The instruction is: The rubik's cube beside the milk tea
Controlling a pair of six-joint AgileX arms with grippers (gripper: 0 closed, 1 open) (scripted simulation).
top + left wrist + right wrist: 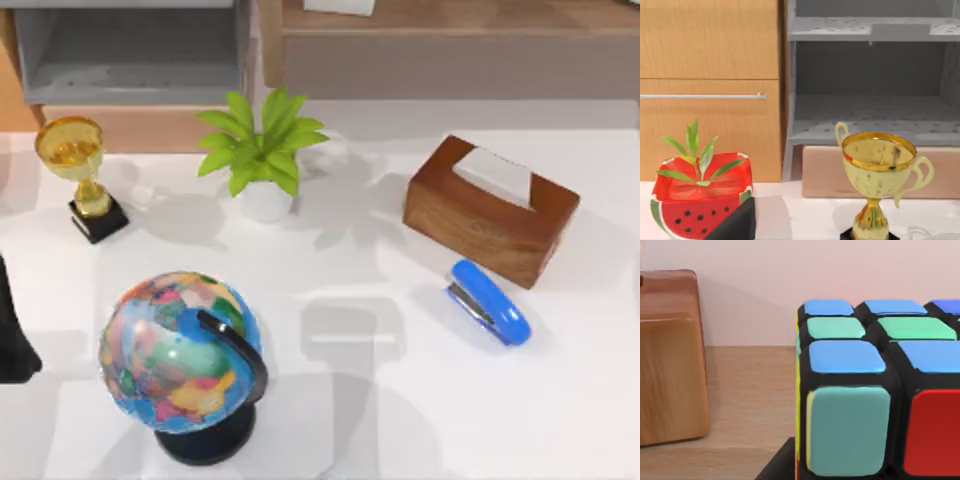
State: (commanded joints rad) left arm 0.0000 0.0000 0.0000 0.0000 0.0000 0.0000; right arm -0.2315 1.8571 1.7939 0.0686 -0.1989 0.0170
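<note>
Right now our right pincer (777,467) is close up against the rubik's cube (880,390), a dark edge of it showing just under the cube's near corner. We cannot tell how far it is open, nor whether it has hold of anything. The cube is in front of a wooden surface (745,405), directly ahead of the pincer, with blue and green squares on top and pale teal and red squares on the side facing us. Off to one side of the pincer, apart from the cube, stands a wooden block (667,360) with rounded edges.

Our left arm (12,330) is parked at the table's (400,420) left edge, next to the globe (180,350). Of our left pincer (735,225) we see a dark tip and cannot tell its opening. Just ahead of it sits a watermelon-patterned pot (695,200), and further across stands a gold trophy (877,170).
</note>
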